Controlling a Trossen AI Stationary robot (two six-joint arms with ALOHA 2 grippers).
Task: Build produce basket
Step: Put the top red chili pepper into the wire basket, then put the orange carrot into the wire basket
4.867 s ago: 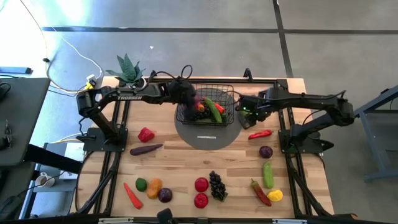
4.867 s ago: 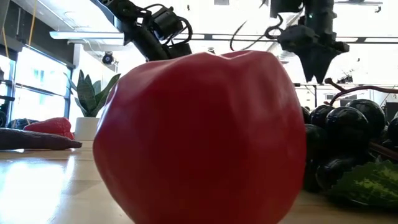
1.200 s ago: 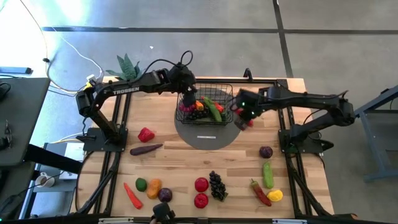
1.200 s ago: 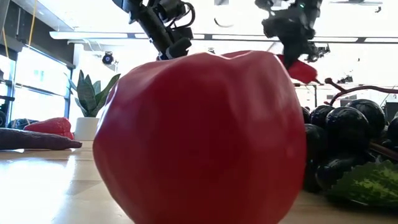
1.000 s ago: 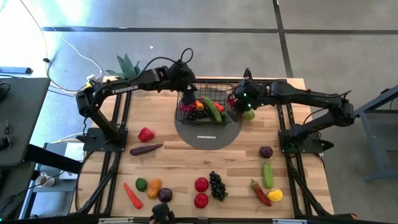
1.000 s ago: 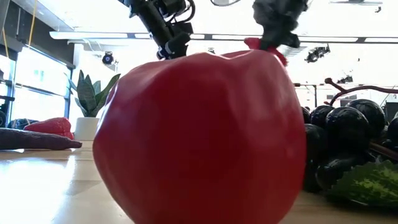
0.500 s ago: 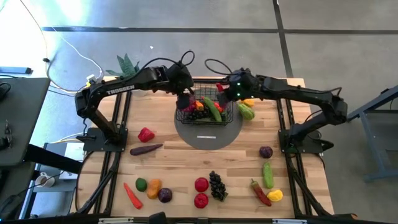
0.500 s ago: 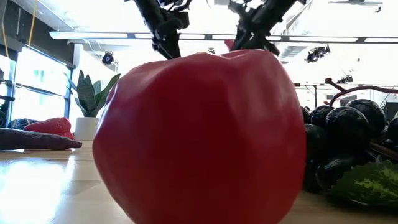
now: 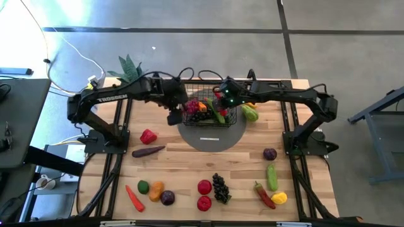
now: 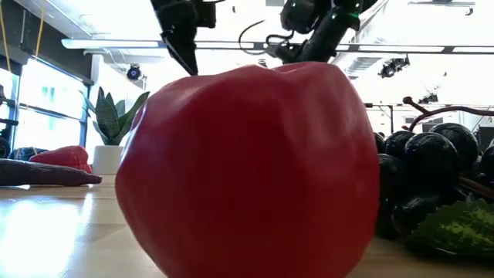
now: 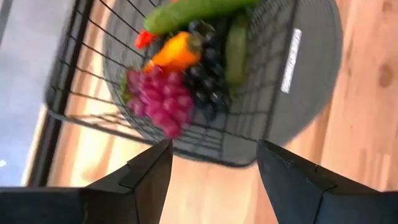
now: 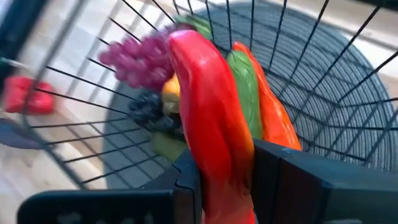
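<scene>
Black wire-grid basket (image 9: 210,108) already holds several toy veggies, right gripper (image 12: 219,180) pinching a long red pepper (image 12: 208,118) above it, left gripper (image 11: 211,163) spread empty, plenty still on the wooden bench (image 9: 189,170).

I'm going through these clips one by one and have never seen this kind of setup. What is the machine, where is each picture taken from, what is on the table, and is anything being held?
Two dark robot arms stand at a wooden table. The high view looks straight down; the low view looks level across the tabletop, mostly blocked by a red toy fruit close to the lens. The other two pictures come from cameras on each arm's wrist.

Near the far edge a black wire basket sits on a grey round disc and already holds produce, including pink grapes and a cucumber. More toy fruit and vegetables lie scattered on the near half of the table.

The right gripper is over the basket, shut on a long red pepper. The left gripper hangs open and empty by the basket's left side.
</scene>
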